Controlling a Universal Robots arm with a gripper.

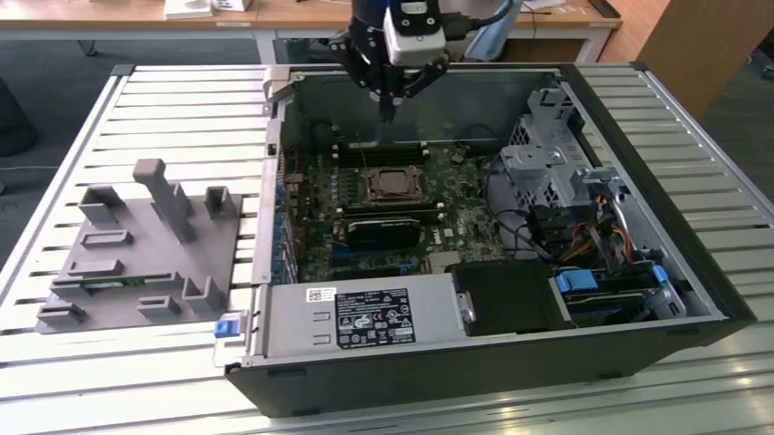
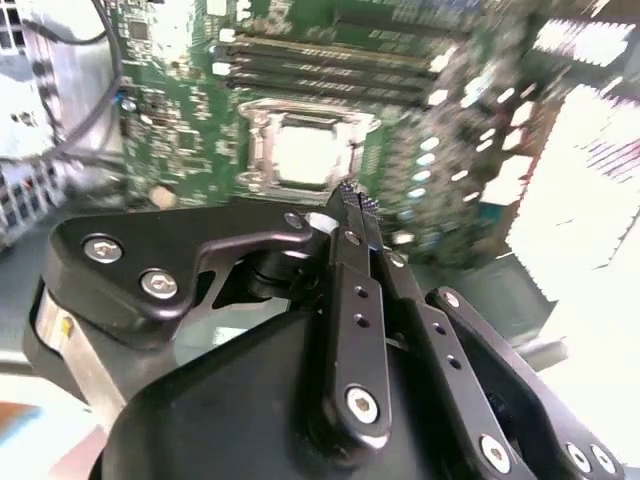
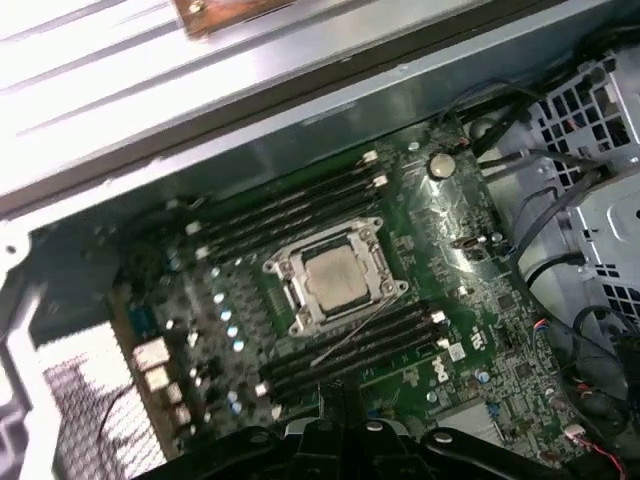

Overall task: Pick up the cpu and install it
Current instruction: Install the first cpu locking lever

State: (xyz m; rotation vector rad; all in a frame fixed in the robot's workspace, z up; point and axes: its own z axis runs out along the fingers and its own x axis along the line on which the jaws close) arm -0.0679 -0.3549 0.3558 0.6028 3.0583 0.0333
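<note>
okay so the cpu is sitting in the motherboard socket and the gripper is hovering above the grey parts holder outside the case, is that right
Not quite. The cpu does sit in the motherboard socket, but the exterior view shows the gripper hovering above the open computer case, not the grey parts holder.

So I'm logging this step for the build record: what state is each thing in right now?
cpu: lying flat in the socket.
socket: uncovered, metal frame around the chip.
gripper: shut, holding nothing, above the motherboard.
computer case: on its side, panel off.
grey fixture tray: on the slatted table, beside the case.
</note>
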